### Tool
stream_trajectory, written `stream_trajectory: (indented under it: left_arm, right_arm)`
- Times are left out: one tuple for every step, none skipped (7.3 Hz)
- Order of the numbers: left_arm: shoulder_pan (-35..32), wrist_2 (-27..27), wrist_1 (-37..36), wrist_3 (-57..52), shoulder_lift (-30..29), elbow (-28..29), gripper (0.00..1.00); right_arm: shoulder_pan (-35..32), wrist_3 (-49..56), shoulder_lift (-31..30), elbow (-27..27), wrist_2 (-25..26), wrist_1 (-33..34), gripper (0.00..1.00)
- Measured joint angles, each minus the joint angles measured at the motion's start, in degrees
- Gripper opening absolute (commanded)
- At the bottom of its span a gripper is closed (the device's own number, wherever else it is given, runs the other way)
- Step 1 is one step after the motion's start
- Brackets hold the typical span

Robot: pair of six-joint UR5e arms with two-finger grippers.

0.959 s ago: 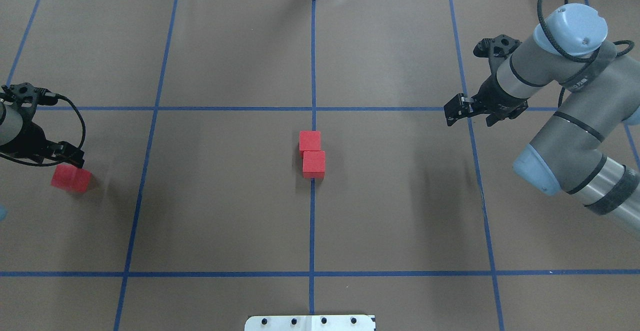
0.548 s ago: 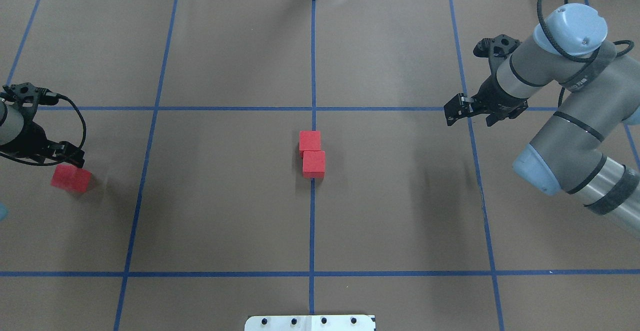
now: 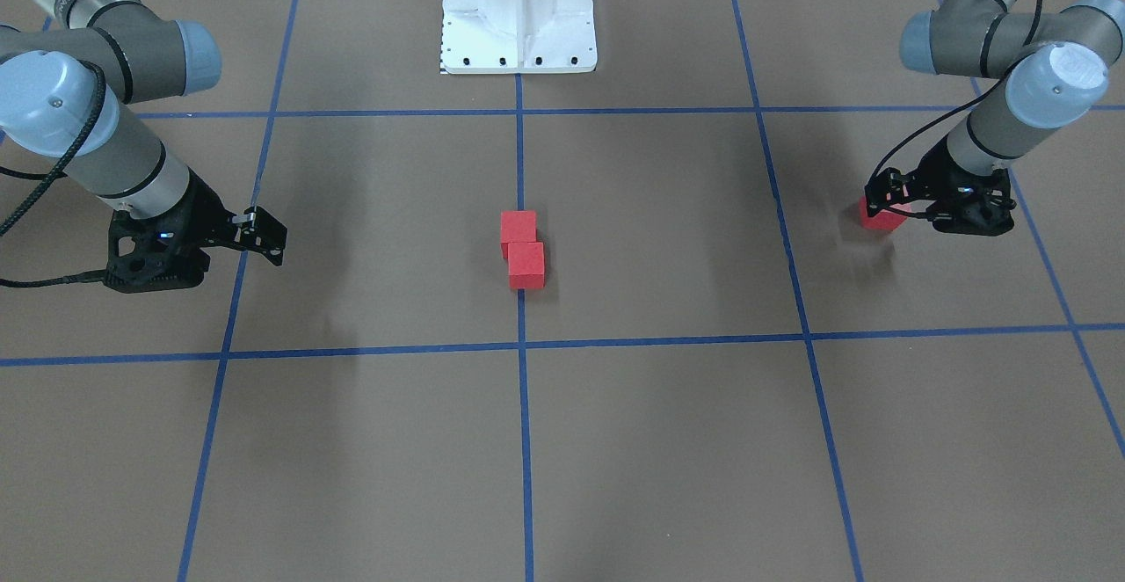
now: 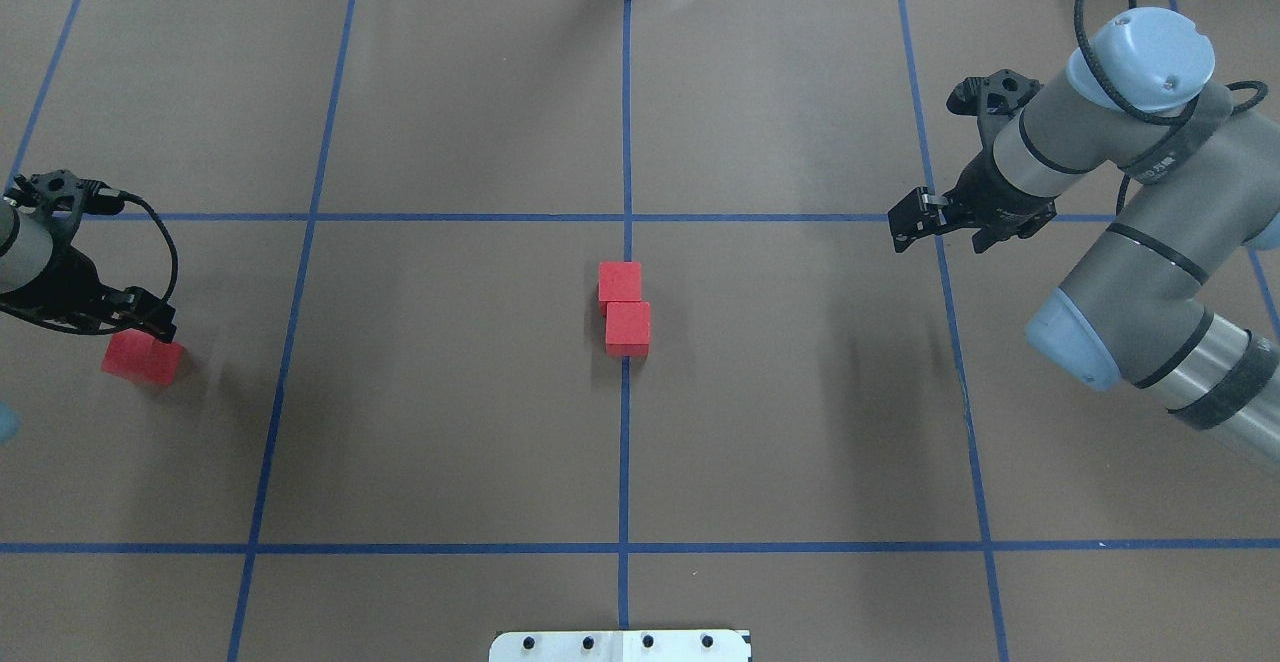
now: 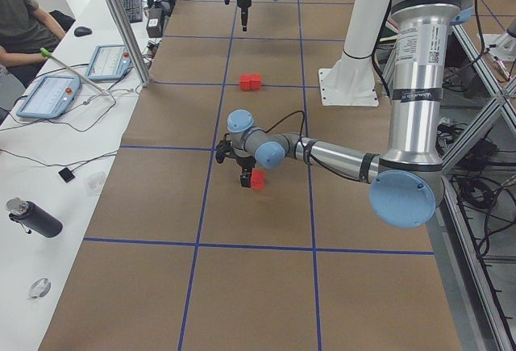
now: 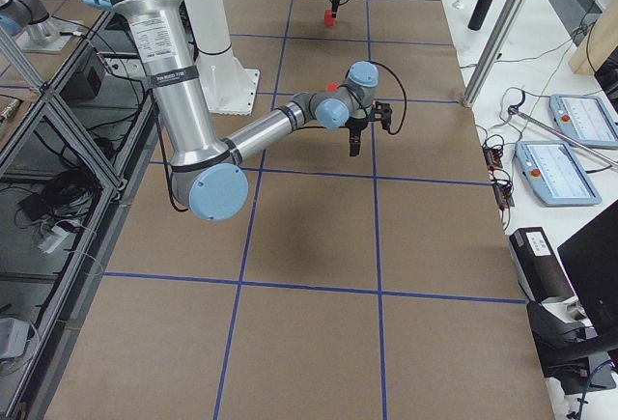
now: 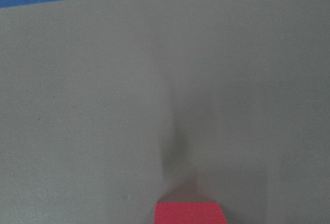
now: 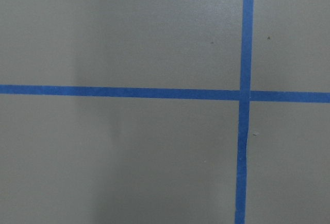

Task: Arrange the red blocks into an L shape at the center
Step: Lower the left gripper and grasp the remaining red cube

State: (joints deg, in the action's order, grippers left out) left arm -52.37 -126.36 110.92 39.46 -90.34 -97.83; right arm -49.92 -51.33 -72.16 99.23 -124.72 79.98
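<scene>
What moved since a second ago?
The left gripper crept slightly toward the table's middle, right beside the lone small red cube; whether it grips it I cannot tell. That cube, the two touching red cubes at the centre and the right gripper stayed put.

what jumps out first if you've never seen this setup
Two red blocks touch, slightly offset, on the middle blue line at centre. A third red block sits far off at the robot's left, by the left end effector. The right end effector hangs over a tape crossing.
</scene>
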Motion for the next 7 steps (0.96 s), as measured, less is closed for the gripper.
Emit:
stream_trajectory:
  left_arm:
    - [0.1, -0.1, 0.0, 0.0, -0.1, 0.1, 0.83]
    - [0.1, -0.2, 0.0, 0.0, -0.1, 0.3, 0.81]
    - [0.1, -0.2, 0.0, 0.0, -0.1, 0.4, 0.80]
    - [0.2, -0.2, 0.0, 0.0, -0.1, 0.4, 0.79]
    - [0.2, -0.6, 0.0, 0.0, -0.1, 0.5, 0.75]
    - [0.2, -1.5, 0.0, 0.0, -0.1, 0.5, 0.63]
    - [0.2, -2.2, 0.0, 0.0, -0.1, 0.6, 0.19]
  right_arm:
    - [0.0, 0.0, 0.0, 0.0, 0.0, 0.0, 1.00]
    - [0.0, 0.0, 0.0, 0.1, 0.0, 0.0, 1.00]
    - [0.0, -0.1, 0.0, 0.2, 0.0, 0.0, 1.00]
    - [0.0, -0.2, 0.0, 0.3, 0.0, 0.0, 1.00]
    - [0.0, -0.4, 0.0, 0.5, 0.0, 0.0, 1.00]
    - [0.0, -0.6, 0.0, 0.7, 0.0, 0.0, 1.00]
    - [0.0, -0.7, 0.0, 0.7, 0.0, 0.0, 1.00]
